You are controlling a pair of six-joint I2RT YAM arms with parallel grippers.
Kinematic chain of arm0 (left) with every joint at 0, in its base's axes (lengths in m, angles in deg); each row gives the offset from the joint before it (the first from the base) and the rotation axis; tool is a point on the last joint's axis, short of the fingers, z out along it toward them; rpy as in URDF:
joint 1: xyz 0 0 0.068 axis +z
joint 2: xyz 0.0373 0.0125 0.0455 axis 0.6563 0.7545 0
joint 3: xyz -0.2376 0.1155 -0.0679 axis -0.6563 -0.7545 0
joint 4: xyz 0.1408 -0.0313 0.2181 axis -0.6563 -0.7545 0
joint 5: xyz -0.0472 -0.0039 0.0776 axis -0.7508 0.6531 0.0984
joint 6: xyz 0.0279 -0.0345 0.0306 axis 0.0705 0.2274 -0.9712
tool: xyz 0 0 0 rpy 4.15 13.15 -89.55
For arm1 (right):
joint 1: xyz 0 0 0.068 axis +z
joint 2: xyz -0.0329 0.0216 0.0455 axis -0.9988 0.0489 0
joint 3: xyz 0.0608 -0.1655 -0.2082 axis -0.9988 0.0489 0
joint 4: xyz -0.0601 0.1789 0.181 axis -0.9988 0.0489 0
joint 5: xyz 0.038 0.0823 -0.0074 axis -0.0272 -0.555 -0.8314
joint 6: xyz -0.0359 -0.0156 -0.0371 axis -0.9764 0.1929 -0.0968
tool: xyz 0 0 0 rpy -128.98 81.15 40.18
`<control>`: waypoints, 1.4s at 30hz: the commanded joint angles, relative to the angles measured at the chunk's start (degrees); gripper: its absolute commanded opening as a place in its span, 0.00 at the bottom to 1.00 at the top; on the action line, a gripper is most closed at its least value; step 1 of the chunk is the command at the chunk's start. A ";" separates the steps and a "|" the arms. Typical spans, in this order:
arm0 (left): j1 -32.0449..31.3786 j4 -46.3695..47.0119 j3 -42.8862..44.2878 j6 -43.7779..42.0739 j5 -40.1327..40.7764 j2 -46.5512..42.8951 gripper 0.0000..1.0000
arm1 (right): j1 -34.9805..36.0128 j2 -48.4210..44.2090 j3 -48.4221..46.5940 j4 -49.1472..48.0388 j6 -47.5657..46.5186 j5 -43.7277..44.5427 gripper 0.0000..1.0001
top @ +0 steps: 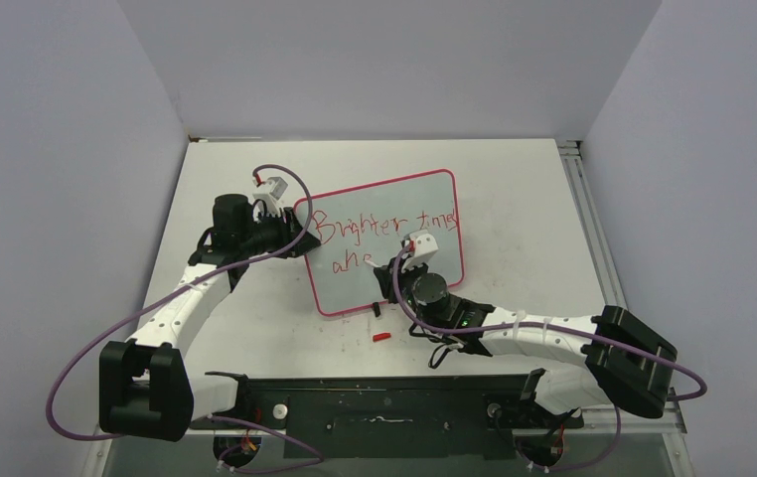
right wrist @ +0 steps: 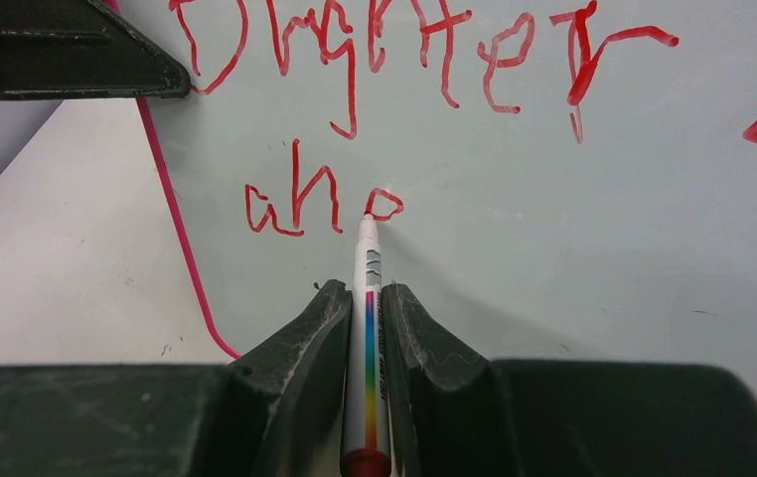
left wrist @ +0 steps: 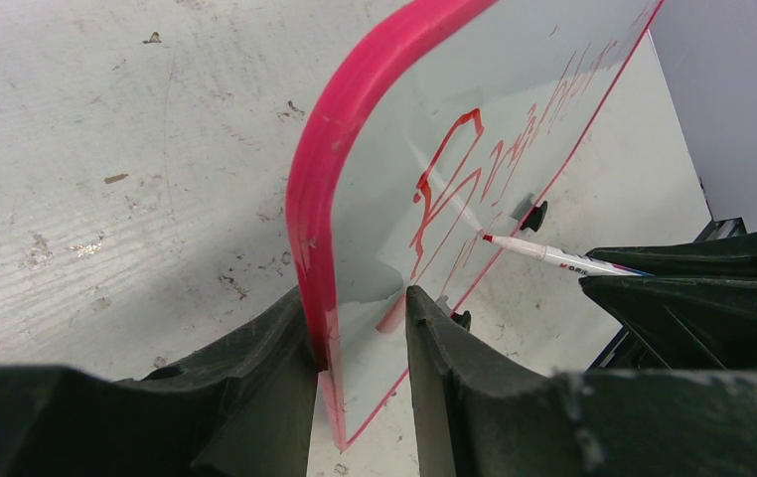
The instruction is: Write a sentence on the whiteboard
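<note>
The whiteboard [top: 350,288] is held tilted above mid-table, its pink-red frame [left wrist: 325,149] and glossy face [right wrist: 573,219] showing. The sentence [top: 375,227] in red reads "Brighter times" on the top line [right wrist: 404,50], with "ah" and a small loop [right wrist: 384,204] below it. My left gripper [top: 300,238] is shut on the board's left edge [left wrist: 355,298], one finger on each side. My right gripper [top: 404,260] hovers over the board, shut [right wrist: 366,290] on a white marker [right wrist: 368,328] with a rainbow stripe. The marker's red tip [right wrist: 367,221] touches the loop. That marker [left wrist: 553,256] also shows in the left wrist view.
A small red marker cap [top: 382,337] lies on the table just in front of the board's near edge. A metal rail [top: 578,199] runs along the table's right side. The black base plate [top: 384,407] spans the near edge; grey walls enclose three sides.
</note>
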 commanded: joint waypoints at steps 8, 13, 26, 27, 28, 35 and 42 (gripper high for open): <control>0.07 1.86 2.18 0.32 -2.15 -1.34 0.34 | 0.49 -0.89 0.95 2.55 1.06 1.78 0.05; 0.06 1.86 2.21 0.30 -2.15 -1.34 0.34 | 0.46 -2.35 1.08 4.00 0.90 3.47 0.05; 0.10 1.95 2.21 0.30 -2.08 -1.30 0.34 | -0.36 -7.97 1.31 3.76 -0.50 4.60 0.05; 0.06 1.92 2.18 0.30 -2.08 -1.30 0.34 | -0.68 -7.75 1.32 3.57 -0.53 4.48 0.05; 0.10 1.90 2.16 0.30 -2.03 -1.26 0.34 | -1.10 -7.43 1.35 3.33 -0.51 4.23 0.05; 0.06 1.99 2.16 0.30 -2.09 -1.14 0.34 | -2.67 -5.84 1.17 2.11 -0.34 2.33 0.05; 0.08 1.95 2.20 0.30 -2.11 -1.12 0.34 | -3.25 -5.28 1.51 1.46 -0.07 1.39 0.05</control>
